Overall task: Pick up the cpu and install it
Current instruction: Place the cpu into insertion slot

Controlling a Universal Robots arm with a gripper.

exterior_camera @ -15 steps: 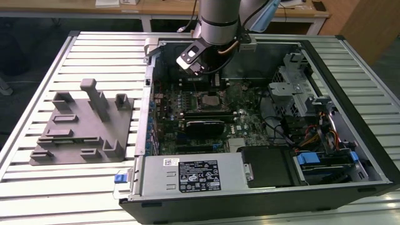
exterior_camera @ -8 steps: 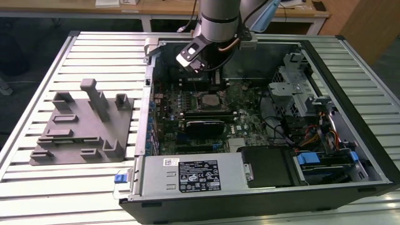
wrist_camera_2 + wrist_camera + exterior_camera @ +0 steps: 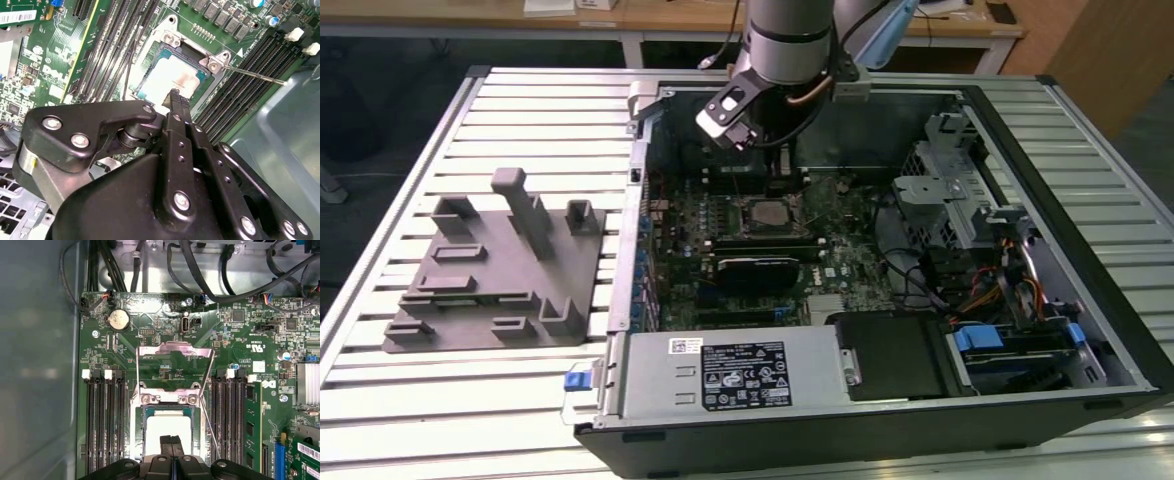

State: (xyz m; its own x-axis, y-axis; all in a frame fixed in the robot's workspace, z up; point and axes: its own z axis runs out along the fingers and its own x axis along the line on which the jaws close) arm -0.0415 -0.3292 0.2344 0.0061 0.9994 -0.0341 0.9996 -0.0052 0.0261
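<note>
The end effector [image 3: 170, 440], fingers closed together and holding nothing, hangs just above the cpu [image 3: 167, 426]. The cpu lies flat in the open socket [image 3: 167, 399] directly below its tips. Pushing down off-centre could tilt the cpu and damage the socket.

- A slatted metal table [image 3: 520, 110] lies under everything I see.
- An open black computer case [image 3: 854, 445] rests on it.
- A grey plastic fixture block with upright posts [image 3: 480, 290] sits on the table at the exterior view's left of the case.
- A green motherboard [image 3: 847, 225] fills the case floor below me.
- A silver power supply box with a label [image 3: 720, 370] sits along the case's near edge.
- In the first wrist view I see a round silver coin battery [image 3: 118, 319], black memory slots [image 3: 105, 420], a raised metal socket frame [image 3: 172, 352] and black cables [image 3: 200, 270].
- A thin metal lever rod [image 3: 255, 75] slants beside the slots.
</note>
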